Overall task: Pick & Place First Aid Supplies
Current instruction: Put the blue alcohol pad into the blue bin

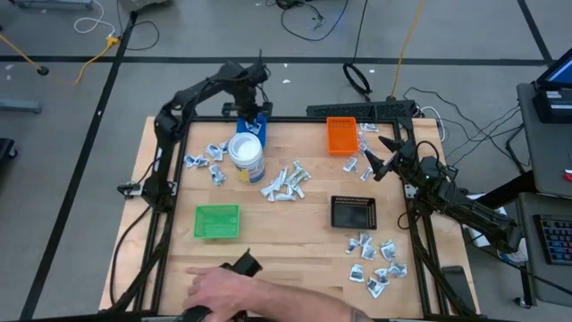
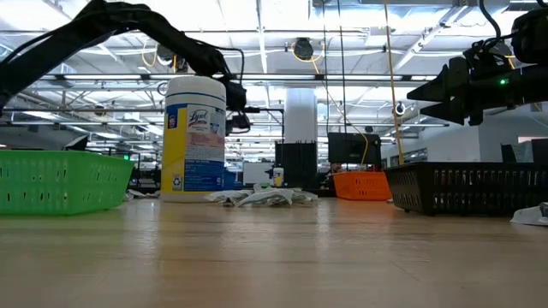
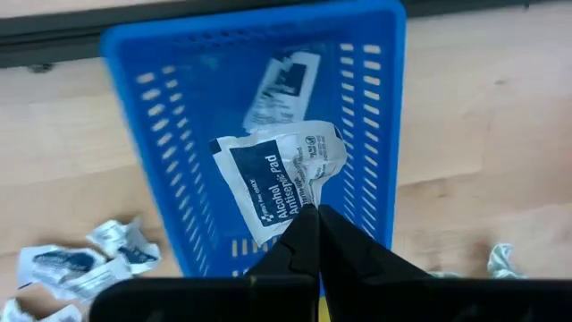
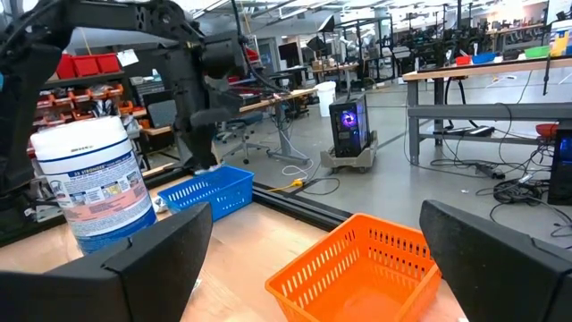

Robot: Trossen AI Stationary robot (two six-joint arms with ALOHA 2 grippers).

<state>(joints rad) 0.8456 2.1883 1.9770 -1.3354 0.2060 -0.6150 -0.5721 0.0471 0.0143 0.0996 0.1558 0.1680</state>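
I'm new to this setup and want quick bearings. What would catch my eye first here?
The left gripper, shut on an alcohol pad packet, hangs over the blue tray at the table's far edge. Beside it stands a white tub, and the right gripper waits open near the orange tray.

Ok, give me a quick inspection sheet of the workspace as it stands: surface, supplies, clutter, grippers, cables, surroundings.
Surface: wooden table, four trays on it: blue tray, orange tray, green tray, black tray.
Job's things: packets in loose piles, centre pile, near-right pile; one packet lies in the blue tray.
Clutter: wipes tub standing beside the blue tray.
Grippers: left gripper shut on an alcohol pad packet over the blue tray; right gripper open, empty, near the orange tray.
Cables: loose on the floor beyond the table.
Surroundings: a person's hand at the near edge.
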